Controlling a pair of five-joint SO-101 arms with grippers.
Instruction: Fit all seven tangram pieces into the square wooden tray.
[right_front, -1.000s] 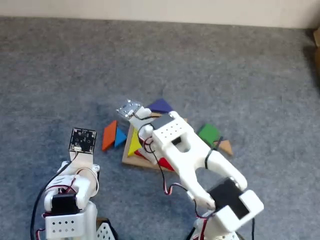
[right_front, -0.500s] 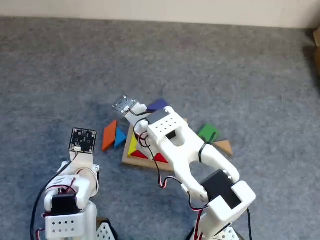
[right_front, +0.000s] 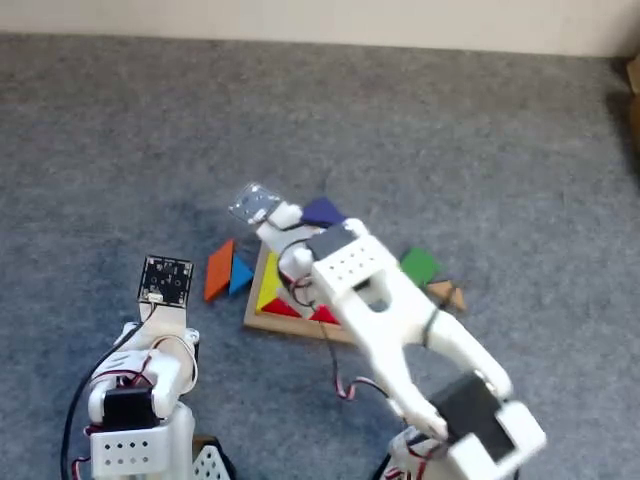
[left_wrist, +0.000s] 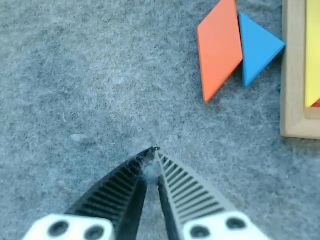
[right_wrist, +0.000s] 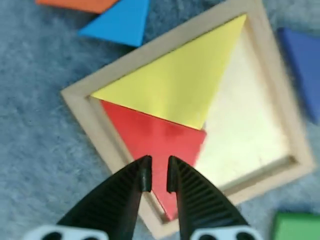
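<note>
The right arm has lifted a little over the tray; right fingers, a narrow gap apart and empty, hover above the red triangle beside the yellow triangle. 2 seated, 5 loose on the carpet. Left fingers rest pinched together.

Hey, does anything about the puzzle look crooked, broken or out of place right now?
Nothing stands out. The yellow and red triangles lie flat in the tray, flush against its walls. The orange, blue, purple, green and tan pieces lie flat on the carpet beside it.
</note>
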